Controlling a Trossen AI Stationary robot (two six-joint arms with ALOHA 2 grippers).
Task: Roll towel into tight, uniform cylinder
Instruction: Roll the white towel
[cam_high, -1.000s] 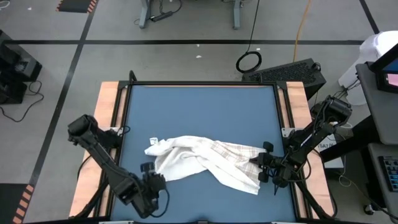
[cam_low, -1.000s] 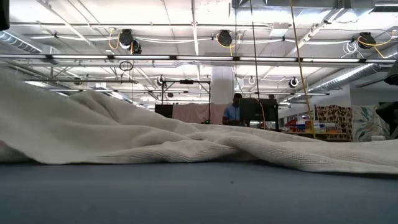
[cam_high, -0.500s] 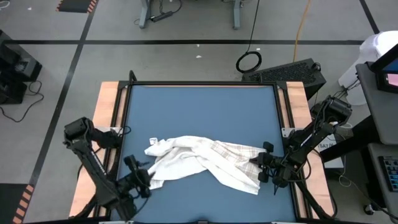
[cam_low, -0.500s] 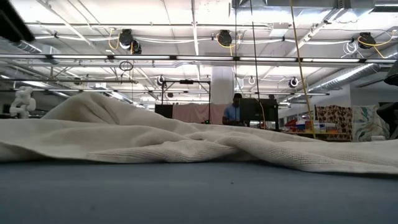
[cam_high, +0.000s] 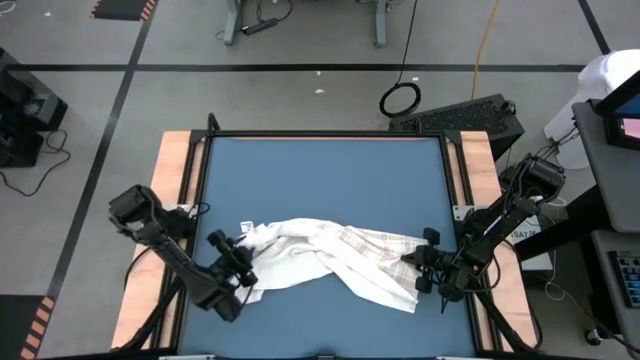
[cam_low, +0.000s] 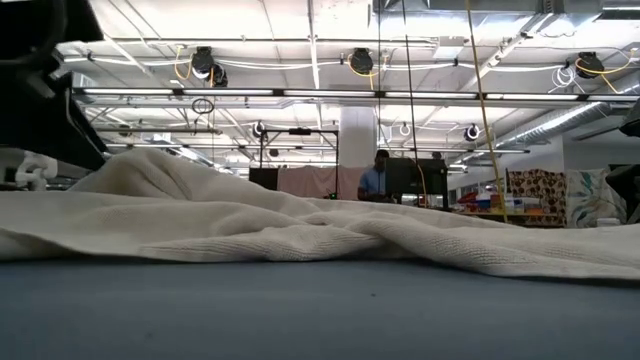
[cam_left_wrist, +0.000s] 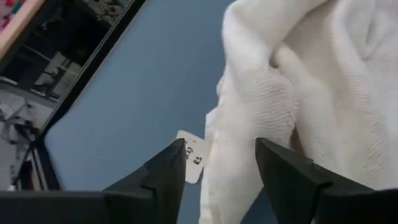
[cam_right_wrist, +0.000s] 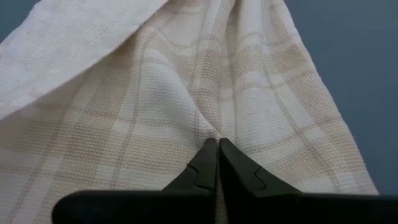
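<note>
High view: towel (cam_high: 330, 258) crumpled on blue mat (cam_high: 320, 180); left gripper (cam_high: 243, 266) parted, right gripper (cam_high: 420, 262) pinching towel.

The high view looks straight down from well above, taking in the whole mat (cam_high: 320, 190), both arms and the floor around. The low view sits at mat level, close to the towel (cam_low: 300, 230), facing level across it into the room. The left wrist view looks past its fingers (cam_left_wrist: 158, 180) at the towel's edge from very near. The right wrist view is nearer still, filled by checked cloth. All four share the towel.
</note>
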